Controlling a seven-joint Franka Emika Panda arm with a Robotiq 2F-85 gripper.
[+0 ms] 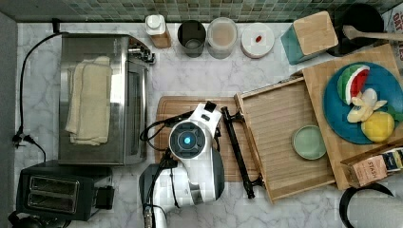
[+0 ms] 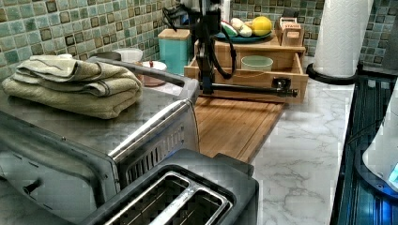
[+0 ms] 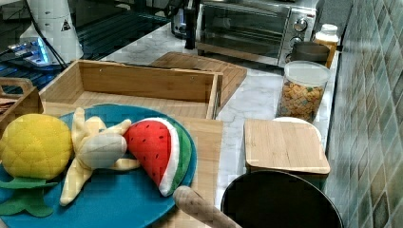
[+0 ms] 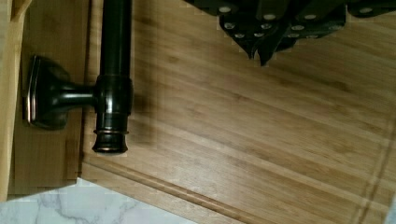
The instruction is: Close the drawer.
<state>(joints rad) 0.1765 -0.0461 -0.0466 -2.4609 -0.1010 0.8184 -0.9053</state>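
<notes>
A white marble-patterned countertop (image 1: 190,71) is seen backed by a wall of small green-grey tiles (image 2: 70,28). In the top view, the drawer (image 1: 280,137) is found at about four o'clock from the frame's centre, pulled out from beneath a bamboo stand (image 1: 328,76) and lying open. A pale green bowl (image 1: 309,142) is set on its ribbed floor. The long black bar handle (image 1: 240,152) on its front overhangs the edge of a flat wooden cutting board (image 1: 190,107) laid on the counter at the drawer's nine o'clock side.

The gripper (image 4: 261,51) is held above the cutting board, just beside the handle's end and apart from it in the wrist view; the fingertips appear drawn together with nothing between them.

At nine o'clock in the top view, a steel toaster oven (image 1: 100,95) is topped by a folded towel (image 1: 90,99), and a black toaster (image 1: 57,192) sits at seven o'clock. Along the tiled wall at twelve o'clock, a jar (image 1: 222,37), a dark cup (image 1: 191,37) and a small bottle (image 1: 157,29) are lined up, with a teal box (image 1: 309,35) under a bamboo lid at one o'clock. A blue plate (image 1: 380,102) of plush fruit is carried on the stand at three o'clock. A paper towel roll (image 2: 340,35) is stood at one o'clock in the left view.
</notes>
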